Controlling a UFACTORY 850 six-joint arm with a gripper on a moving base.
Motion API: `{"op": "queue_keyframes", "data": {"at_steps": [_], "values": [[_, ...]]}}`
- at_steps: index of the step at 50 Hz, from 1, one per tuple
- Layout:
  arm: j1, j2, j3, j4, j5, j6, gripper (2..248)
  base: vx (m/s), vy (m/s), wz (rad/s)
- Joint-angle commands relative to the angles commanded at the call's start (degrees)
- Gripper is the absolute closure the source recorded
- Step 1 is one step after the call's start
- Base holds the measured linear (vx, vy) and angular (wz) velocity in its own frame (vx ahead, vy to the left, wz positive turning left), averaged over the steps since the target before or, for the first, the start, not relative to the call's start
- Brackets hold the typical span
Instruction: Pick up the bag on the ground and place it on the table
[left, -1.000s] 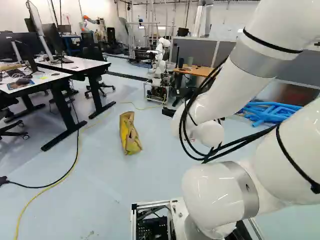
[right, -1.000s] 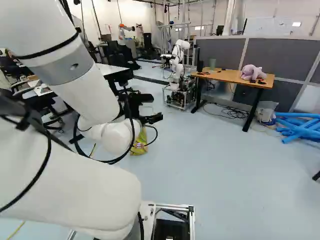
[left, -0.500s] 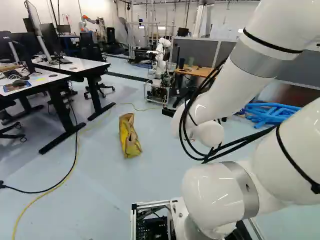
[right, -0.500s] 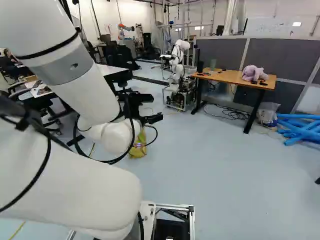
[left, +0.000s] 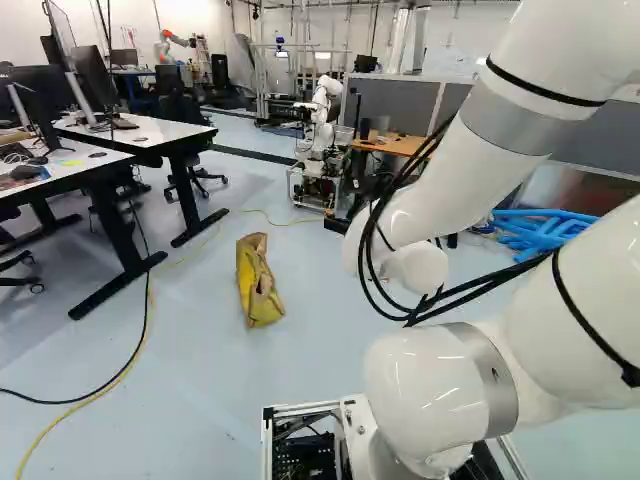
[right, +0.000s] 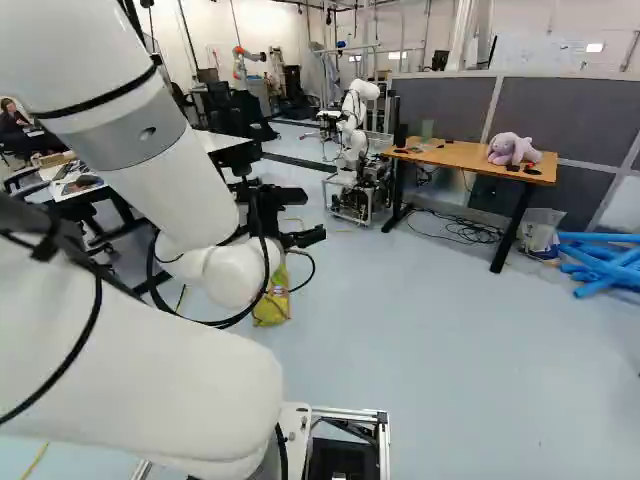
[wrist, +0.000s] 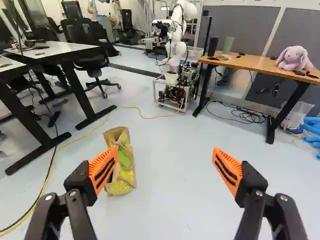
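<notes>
In the right base view my gripper (right: 290, 225) is held out above the floor, partly hidden by the wrist. The wrist view shows the gripper (wrist: 165, 169) open, nothing between its orange pads. A yellow and brown bag (wrist: 122, 162) stands on the floor ahead, partly behind one finger, with no contact visible. The same bag (left: 257, 285) leans slightly in the left base view. Farther off stands a wooden-topped table (right: 465, 156) with dark legs; a purple plush toy and small dark items lie on it.
White desks (left: 110, 150) with monitors and chairs stand left of the bag. A yellow cable (wrist: 90, 131) and a black cable cross the floor. Another robot (right: 355, 150) stands beside the wooden table. Blue tubes (right: 605, 262) lie at the far right.
The base has moved forward a little: the bag and desks stand closer in the left base view. The arm keeps its pose over its lowest joint.
</notes>
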Motion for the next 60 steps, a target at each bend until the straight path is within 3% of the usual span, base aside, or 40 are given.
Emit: {"op": "queue_keyframes", "data": {"at_steps": [48,60], "values": [[0.0,0.0,0.0,0.0,0.0,0.0,3,0.149,0.049,0.223],[0.0,0.0,0.0,0.0,0.0,0.0,3,0.139,0.009,0.032]]}}
